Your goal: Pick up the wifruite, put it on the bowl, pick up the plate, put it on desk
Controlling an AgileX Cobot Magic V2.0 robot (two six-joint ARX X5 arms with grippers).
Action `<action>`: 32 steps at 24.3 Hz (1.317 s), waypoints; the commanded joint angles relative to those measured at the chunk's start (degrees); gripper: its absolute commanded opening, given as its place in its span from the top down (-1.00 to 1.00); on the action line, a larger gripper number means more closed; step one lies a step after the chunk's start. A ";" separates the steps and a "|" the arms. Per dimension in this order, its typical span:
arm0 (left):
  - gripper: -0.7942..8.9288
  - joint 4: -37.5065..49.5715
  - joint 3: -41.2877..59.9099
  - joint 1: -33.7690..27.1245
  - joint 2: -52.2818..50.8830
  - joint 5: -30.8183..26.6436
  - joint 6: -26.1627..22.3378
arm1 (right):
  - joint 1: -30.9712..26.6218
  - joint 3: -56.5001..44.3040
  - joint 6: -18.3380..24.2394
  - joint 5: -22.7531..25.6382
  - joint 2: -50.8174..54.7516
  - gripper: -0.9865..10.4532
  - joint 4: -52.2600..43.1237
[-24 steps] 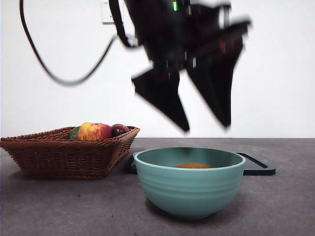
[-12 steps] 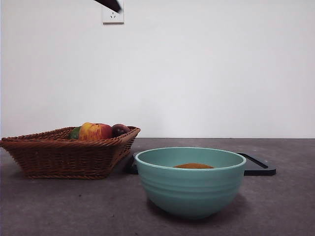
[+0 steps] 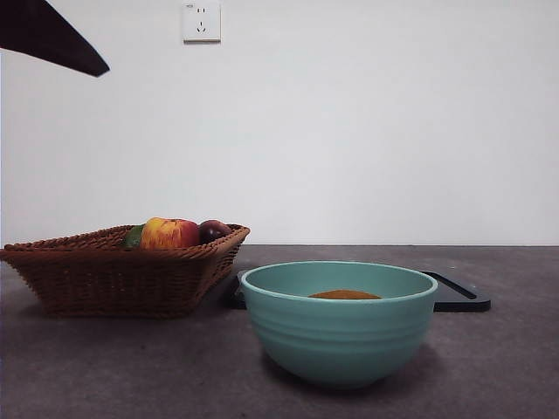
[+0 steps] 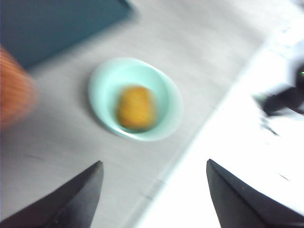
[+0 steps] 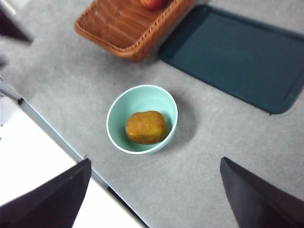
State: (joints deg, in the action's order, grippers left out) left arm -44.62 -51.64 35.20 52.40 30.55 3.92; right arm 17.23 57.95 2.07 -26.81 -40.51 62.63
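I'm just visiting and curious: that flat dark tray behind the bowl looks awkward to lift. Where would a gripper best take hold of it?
Probably by its raised rim. The dark tray lies flat on the desk, so only the thin edge offers anything to pinch. The long side facing the teal bowl looks freest; the wicker basket crowds one corner. Come down from above, one jaw inside the rim, one outside.

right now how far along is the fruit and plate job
Done: the small orange-brown wifruite lies inside the seafoam-teal ceramic bowl. In hand: nothing; the left gripper and right gripper are both open and high above. Left: the flat dark rectangular plate lies untouched on the grey desk.
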 commanded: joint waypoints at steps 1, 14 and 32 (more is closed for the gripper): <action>0.13 0.35 -0.09 1.07 -0.20 4.50 -0.50 | 0.22 0.94 -0.52 0.07 -1.49 0.07 -0.48; 0.13 0.83 -0.09 1.31 -0.17 4.42 -0.92 | 0.26 -0.42 -3.58 -0.17 -6.34 0.10 -2.01; 0.13 0.90 -0.09 1.31 -0.17 4.42 -0.92 | 12.39 -18.10 -17.73 5.03 -18.18 0.26 -32.24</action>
State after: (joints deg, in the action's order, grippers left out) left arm -44.34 -51.44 36.10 51.94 34.72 3.75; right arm 28.73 39.81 -14.28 -22.83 -57.32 31.53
